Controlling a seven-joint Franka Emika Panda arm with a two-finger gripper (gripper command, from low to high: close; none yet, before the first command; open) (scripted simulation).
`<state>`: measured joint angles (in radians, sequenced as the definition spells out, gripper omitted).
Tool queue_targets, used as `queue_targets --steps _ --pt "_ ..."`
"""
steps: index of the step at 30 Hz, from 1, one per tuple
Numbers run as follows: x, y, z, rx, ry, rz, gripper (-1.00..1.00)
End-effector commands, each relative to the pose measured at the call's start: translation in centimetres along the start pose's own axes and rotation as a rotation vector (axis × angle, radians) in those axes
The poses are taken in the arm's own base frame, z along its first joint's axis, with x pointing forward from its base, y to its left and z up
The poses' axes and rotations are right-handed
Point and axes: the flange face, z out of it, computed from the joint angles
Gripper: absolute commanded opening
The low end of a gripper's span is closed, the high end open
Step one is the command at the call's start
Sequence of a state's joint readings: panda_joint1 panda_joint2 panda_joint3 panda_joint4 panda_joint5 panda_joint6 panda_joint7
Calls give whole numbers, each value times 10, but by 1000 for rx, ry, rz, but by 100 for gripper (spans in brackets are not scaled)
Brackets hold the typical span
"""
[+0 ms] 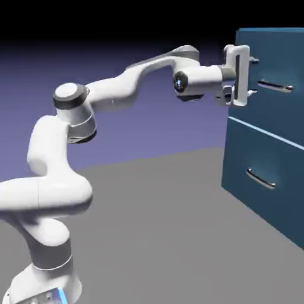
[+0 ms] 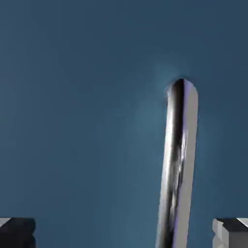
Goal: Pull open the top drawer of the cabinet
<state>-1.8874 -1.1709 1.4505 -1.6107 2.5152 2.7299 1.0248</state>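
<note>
Gripper (image 1: 254, 75) stands fully open, holding nothing, level before the top drawer (image 1: 279, 65) of the cabinet (image 1: 267, 154) at the exterior view's right. Drawer front sits flush, closed. In the hand view, its silver handle (image 2: 177, 169) runs between the fingertips (image 2: 231, 231), nearer the right one, untouched.

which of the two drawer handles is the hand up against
The upper handle, on the top drawer; the open hand sits level with it. The lower handle hangs well below, nothing near it.
</note>
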Motion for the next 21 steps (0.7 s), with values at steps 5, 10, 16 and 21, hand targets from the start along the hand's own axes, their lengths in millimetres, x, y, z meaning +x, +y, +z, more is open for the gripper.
queue_targets --steps 5,10,16,21 --pt "-1 0 31 0 0 -2 0" --pt "0 0 50 0 0 0 -100" --pt "0 0 6 0 0 0 -100" --pt "0 0 -37 0 0 0 -100"
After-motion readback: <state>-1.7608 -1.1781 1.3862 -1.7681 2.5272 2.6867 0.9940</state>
